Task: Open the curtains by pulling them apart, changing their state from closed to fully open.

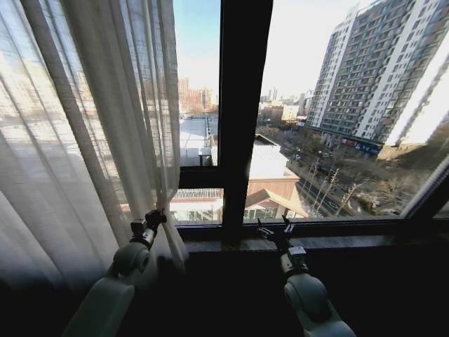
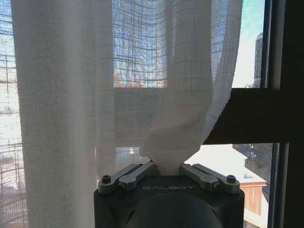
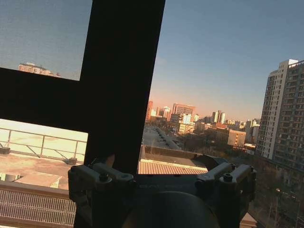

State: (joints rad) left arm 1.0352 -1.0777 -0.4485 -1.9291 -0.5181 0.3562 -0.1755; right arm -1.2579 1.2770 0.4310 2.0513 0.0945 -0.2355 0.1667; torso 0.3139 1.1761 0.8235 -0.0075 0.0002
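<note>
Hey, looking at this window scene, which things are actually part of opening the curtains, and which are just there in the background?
Part of the job:
- curtains, bunched at the window's left side
- left gripper, fingers pinching the curtain's edge
- right gripper, open, near the sill, holding nothing

Just there:
- dark window frame
- window sill
- apartment tower outside

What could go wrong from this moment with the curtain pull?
1. The left gripper pinches only a small fold of the sheer curtain near its edge; the thin fabric may slip out or snag.
2. The right gripper sits open by the dark window frame and could bump it.
</note>
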